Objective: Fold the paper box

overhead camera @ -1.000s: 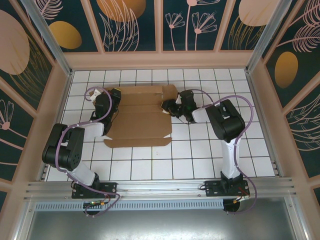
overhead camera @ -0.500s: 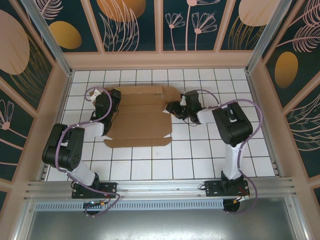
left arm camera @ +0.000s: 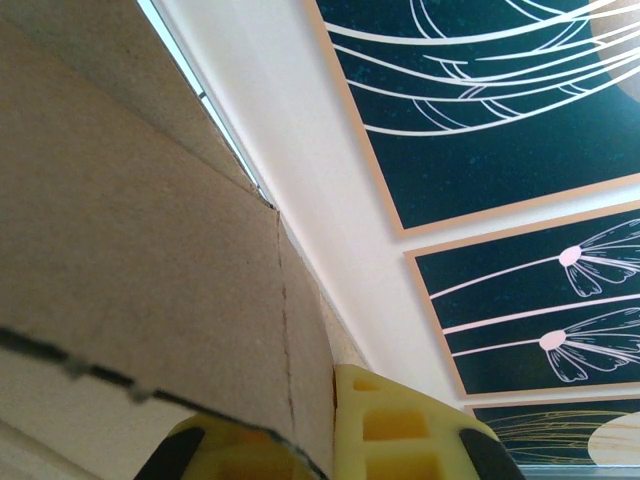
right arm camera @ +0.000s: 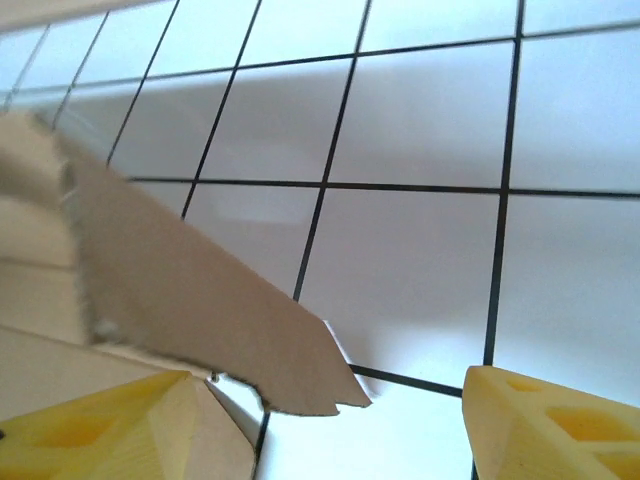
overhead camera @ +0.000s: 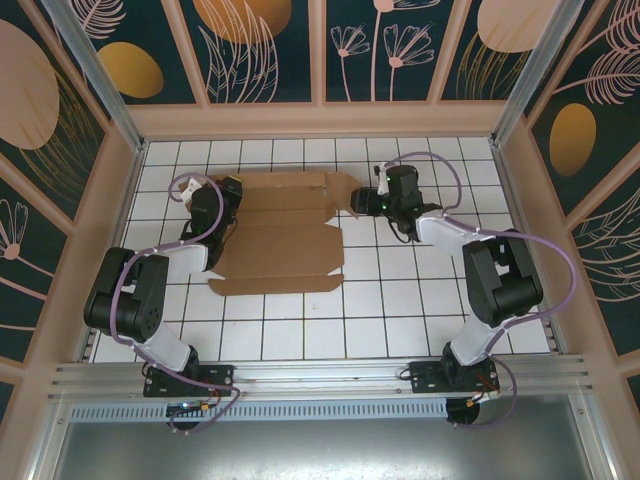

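Since the earlier frame the right gripper (overhead camera: 362,203) has backed off toward 3 o'clock and spread its jaws, and the right arm (overhead camera: 500,280) has swung its elbow out toward the 3 o'clock wall. The paper box (overhead camera: 285,235) and the left gripper (overhead camera: 222,195) have kept their places. The paper box lies as a partly folded die-cut sheet, its 12 o'clock wall raised, on the white tiled surface (overhead camera: 400,300), toward 10 o'clock from the surface's centre. The left gripper sits at the sheet's 9 o'clock edge, closed on the cardboard: in the left wrist view the brown edge passes between the two yellow fingers (left arm camera: 400,430). The right gripper stands just beside the sheet's 2 o'clock corner, jaws wide apart. In the right wrist view a ragged-edged flap (right arm camera: 200,300) reaches into the gap from 9 o'clock, close to one yellow finger and well apart from the other, unclamped. The cardboard is plain brown on every visible face.
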